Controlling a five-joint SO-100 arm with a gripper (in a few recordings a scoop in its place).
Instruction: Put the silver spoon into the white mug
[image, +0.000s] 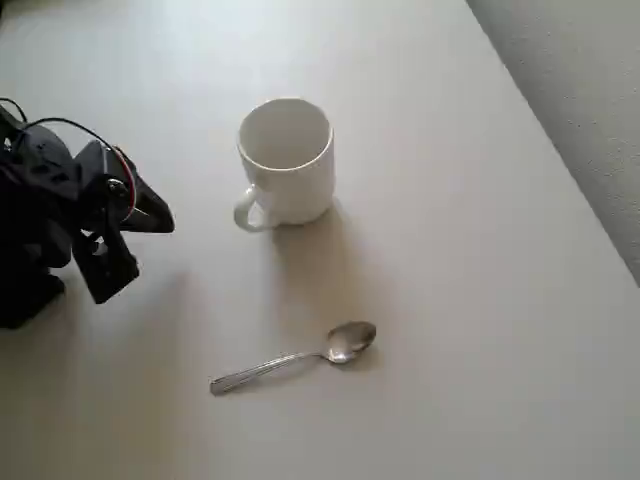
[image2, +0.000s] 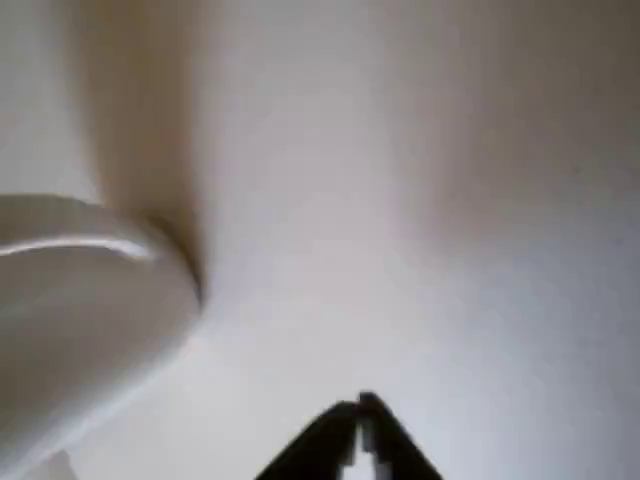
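Gripper (image: 150, 215) sits at the left edge of the overhead view, well apart from both task things; in the wrist view its dark tips meet with almost no gap, closed on nothing. Right of it stands the white mug (image: 288, 160), upright and empty, handle toward the lower left. Below and slightly right lies the silver spoon (image: 295, 358), flat on the table (image: 480, 300), bowl to the right. Nothing is done yet: reach, grasp, carry and drop all remain. Bare pale tabletop; textured grey wall (image: 590, 90) at far right.
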